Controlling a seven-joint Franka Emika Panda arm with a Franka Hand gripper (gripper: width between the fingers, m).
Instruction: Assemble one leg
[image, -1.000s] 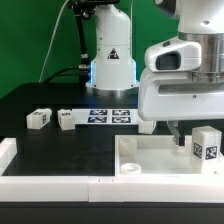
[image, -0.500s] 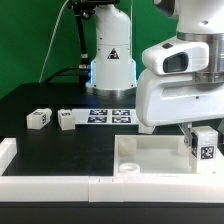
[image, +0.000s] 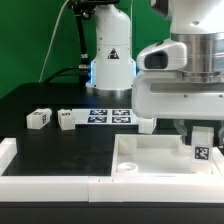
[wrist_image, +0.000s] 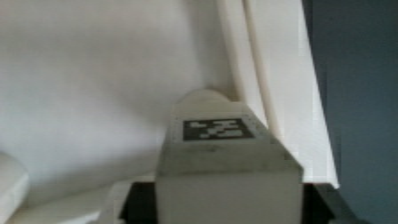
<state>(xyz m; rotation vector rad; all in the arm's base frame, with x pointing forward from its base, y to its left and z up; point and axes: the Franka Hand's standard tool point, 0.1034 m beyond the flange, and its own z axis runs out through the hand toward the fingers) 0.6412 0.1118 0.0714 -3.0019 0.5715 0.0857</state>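
My pincer (image: 201, 133) held the leg (image: 201, 147) upright between its fingers, over the white tray (image: 150, 160) at the exterior view's right. Three more legs (image: 40, 118) lay on the table (image: 60, 150), well apart.

Behind your rig hangs a green backdrop (image: 35, 40), evenly lit. The black tabletop (image: 60, 150) reaches back past the marker board (image: 110, 115), which lies flat.

leg (wrist_image: 221, 150): tag facing camera | between dark claw fingers (wrist_image: 139, 203) | over white tray (wrist_image: 107, 90)
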